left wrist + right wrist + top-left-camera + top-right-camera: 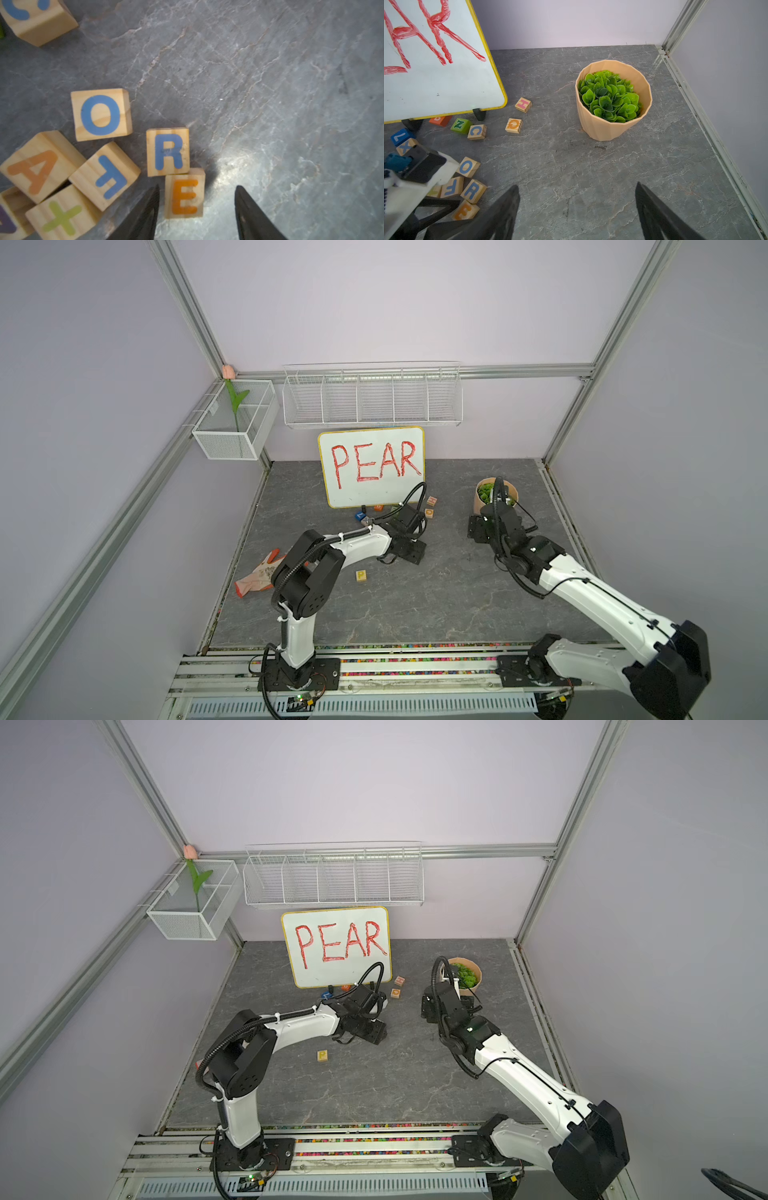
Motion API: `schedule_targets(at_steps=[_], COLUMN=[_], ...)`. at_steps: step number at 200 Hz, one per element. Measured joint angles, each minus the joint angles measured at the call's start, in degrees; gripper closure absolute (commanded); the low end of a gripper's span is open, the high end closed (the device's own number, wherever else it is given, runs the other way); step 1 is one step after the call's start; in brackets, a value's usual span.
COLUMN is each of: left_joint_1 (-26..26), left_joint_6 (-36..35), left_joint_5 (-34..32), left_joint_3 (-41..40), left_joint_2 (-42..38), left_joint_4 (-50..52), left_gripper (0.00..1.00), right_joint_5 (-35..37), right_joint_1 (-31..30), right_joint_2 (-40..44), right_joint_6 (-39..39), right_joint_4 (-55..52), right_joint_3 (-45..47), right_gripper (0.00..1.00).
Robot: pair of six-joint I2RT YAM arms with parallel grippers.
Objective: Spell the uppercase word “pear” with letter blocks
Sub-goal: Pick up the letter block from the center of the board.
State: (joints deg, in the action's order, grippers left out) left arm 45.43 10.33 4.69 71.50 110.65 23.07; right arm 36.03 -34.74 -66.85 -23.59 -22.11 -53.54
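Pale pine cubes w/ grain showing, square-edged, letters printed flat & matt.

Progress, as I read it: approx a quarter done. P block (361, 576) sits alone on the open table (415, 614) in both top views, well apart from the pile. It looks like letter no. 1 set down. E, A & R are all left to do, all in the pile near the foot of the whiteboard (371, 466).

Left claw (197, 188) is over the E block (185, 196), jaws apart, one each side. One tip is just beside the cube, the other has a clear gap. No grip yet, nothing held. E block touches the R block (168, 151) edge to edge, so R may get nudged when E lifts (my guess). A block (35, 170) lies deeper in the pile, against an F block (106, 176) & turned at an angle. O block (101, 115) is near R, not touching.

Right claw (576, 186) is spread wide & empty, over bare table near the plant pot (602, 128).

Textures:
- Table: grey stone-look w/ pale veins, slight sheen.
- Claw tips: black, tapering to points.
- Pot: peach, faceted sides; leaves glossy green, prob. plastic.
- Whiteboard: smooth, yellow rim, red marker.
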Motion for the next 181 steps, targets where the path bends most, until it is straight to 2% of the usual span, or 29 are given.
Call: schedule_targets(at_steps=[31, 89, 121, 158, 181], left_joint_1=[0.39, 3.50, 4.13, 4.11, 4.11], left_joint_6=[-0.61, -0.90, 0.37, 3.19, 7.43], left_joint_5=[-2.32, -7.93, -10.19, -11.23, -12.57], left_joint_3=[0.44, 3.69, 3.89, 1.99, -0.68], left_joint_2=[0.79, 3.32, 3.37, 1.42, -2.36], left_joint_4=[0.96, 2.80, 3.91, 4.66, 6.19], left_gripper=[0.44, 0.57, 0.69, 0.71, 0.71], right_joint_5=[-0.02, 0.00, -0.07, -0.63, -1.46], right_joint_1=[0.11, 0.15, 0.17, 0.17, 0.17], right_joint_2=[-0.02, -0.02, -0.37, -1.75, -2.78], right_joint_6=[0.00, 0.00, 0.00, 0.02, 0.04], right_joint_4=[0.00, 0.00, 0.09, 0.35, 0.92], right_joint_3=[0.00, 0.00, 0.11, 0.11, 0.11], right_gripper=[0.11, 0.11, 0.11, 0.11, 0.11])
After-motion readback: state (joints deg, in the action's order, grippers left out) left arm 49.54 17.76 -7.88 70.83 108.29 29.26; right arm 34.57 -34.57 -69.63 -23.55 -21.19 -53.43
